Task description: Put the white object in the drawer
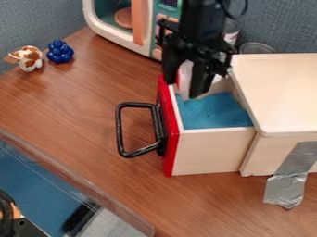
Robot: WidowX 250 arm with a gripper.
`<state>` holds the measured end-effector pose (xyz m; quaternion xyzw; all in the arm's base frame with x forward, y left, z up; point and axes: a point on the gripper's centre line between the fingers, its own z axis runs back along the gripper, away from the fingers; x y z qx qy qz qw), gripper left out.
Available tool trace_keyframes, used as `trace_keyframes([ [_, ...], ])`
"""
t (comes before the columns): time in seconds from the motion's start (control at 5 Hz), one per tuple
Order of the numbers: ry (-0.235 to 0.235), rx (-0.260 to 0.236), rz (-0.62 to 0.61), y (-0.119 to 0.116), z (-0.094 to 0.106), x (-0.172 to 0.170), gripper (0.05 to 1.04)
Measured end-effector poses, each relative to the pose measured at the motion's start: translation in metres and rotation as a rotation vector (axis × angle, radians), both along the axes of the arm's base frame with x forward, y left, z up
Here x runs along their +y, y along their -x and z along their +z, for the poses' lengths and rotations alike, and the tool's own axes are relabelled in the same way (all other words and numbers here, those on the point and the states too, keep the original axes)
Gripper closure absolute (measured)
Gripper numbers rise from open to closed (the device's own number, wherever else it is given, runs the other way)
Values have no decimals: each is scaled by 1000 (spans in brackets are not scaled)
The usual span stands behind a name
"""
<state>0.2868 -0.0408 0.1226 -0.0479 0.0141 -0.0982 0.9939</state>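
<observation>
Fingers [199,83] are being held narrow around the white object [185,76], which is being gripped over the front end of the open drawer [204,150], right by its red front [168,139]. Can't tell if the blue bottom [213,111] is being touched, tbh. A black handle [119,129] is being carried by that front. The pale cabinet [278,88] is being stuck to the bench [93,139] with a strip of silver tape [286,187].

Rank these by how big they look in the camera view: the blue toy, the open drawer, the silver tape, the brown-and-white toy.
1. Open drawer
2. Silver tape
3. Blue toy and brown-and-white toy: too alike in apparent size to rank
</observation>
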Motion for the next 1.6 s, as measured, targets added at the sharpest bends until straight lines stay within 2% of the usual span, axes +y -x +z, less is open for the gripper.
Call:
trace_keyframes([
  [0.4,28,-2,17,-7,-17,-5,491],
  [0.6,52,-4,27,-9,-19,-8,428],
  [0.8,61,-11,25,-10,-19,-7,142],
  [1.0,75,-24,68,-2,-16,2,73],
  [1.2,30,-86,91,15,5,24,79],
  [1.4,-165,-65,52,40,10,58,83],
  [1.6,-254,-63,-3,56,7,81,83],
])
